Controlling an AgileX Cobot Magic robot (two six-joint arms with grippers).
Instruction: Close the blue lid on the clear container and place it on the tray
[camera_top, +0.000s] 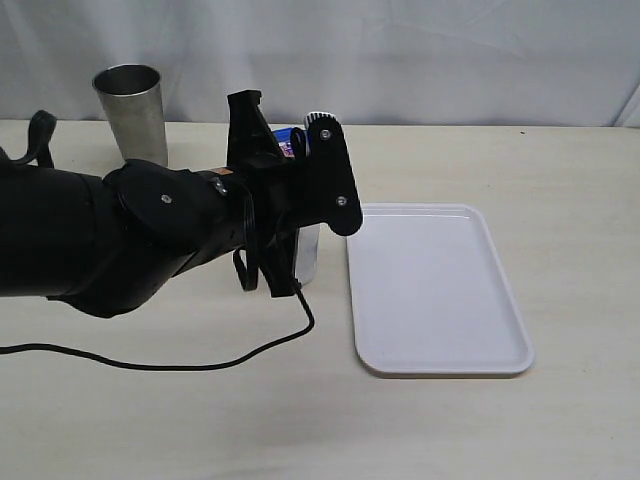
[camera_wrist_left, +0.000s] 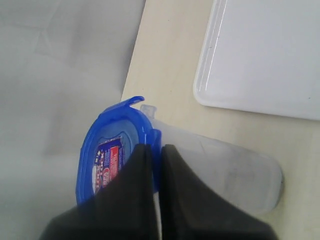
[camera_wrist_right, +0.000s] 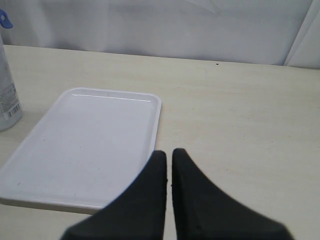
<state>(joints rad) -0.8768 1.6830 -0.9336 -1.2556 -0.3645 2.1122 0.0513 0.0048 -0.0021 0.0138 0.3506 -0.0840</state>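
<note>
well, left jaws touch blue lid (camera_wrist_left: 107, 135)

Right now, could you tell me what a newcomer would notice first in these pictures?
The big black left arm fills the left of the exterior view, its shut tool tipped against the rim of the blue lid on the clear container. Just right of them lies the white tray, and a steel cup stands at the back left.
</note>
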